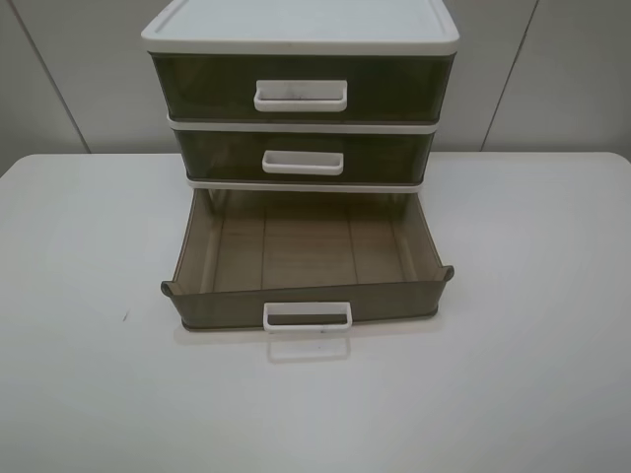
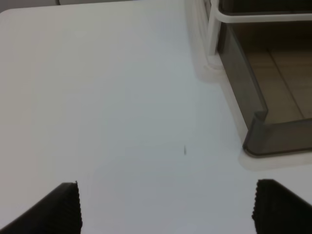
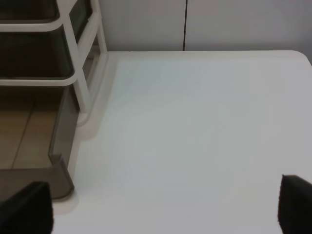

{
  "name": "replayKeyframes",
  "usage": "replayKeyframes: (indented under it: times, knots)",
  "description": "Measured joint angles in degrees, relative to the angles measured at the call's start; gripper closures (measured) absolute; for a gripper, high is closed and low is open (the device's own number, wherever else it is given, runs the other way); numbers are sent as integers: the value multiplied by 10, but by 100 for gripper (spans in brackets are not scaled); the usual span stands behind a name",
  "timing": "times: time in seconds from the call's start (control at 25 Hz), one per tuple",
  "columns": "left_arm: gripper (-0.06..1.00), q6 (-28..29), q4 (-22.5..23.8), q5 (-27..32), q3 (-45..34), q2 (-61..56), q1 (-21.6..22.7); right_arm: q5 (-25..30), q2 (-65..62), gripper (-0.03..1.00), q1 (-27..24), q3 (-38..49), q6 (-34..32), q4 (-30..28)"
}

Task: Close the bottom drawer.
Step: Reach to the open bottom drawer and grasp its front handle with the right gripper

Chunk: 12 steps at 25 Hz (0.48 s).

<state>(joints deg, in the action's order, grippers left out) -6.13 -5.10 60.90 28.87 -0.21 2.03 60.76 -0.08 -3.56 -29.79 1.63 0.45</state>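
Smoky brown bottom drawer [image 1: 394, 299] pulled out, left tool [image 2: 166, 195] and right tool [image 3: 165, 192] spread wide, empty, mostly out of frame

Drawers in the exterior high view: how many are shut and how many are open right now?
Shut drawers: 2, the top drawer and the middle drawer
Open drawers: 1, the bottom drawer
Total: 3 drawers
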Motion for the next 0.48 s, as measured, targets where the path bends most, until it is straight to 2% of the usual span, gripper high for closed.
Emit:
replayKeyframes:
  times: [0.48]
  knots:
    - [23,0,0,0,0,0,0,0,0,16,0,0,0,0]
